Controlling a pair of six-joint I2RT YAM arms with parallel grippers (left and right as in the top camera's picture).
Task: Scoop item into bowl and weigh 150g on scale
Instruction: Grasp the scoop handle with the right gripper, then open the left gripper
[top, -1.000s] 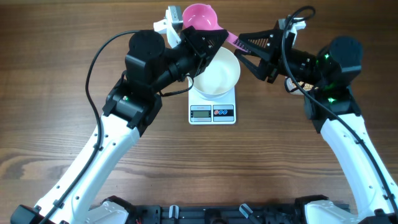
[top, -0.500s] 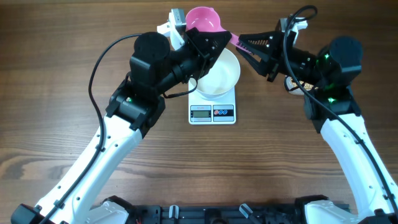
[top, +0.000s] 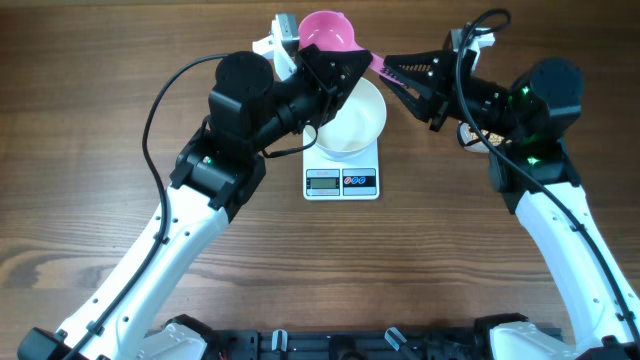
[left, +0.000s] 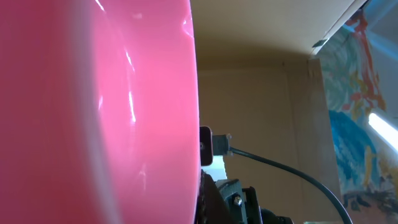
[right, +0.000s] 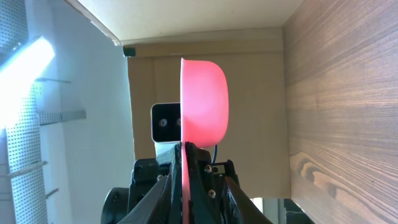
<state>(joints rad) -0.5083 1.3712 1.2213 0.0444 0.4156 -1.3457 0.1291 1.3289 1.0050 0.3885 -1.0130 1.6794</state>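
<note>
The scoop (top: 330, 30) is bright pink — glossy, with pale glints in the left wrist view — while the bowl (top: 352, 125) is plain white and the scale (top: 342, 168) white too, with a grey display and a dark button panel. The table (top: 80, 120) is brown wood streaked with darker grain. The left arm (top: 175, 240) and right arm (top: 560, 240) are black at the upper joints and white lower down, with a green light glowing on the right one.
</note>
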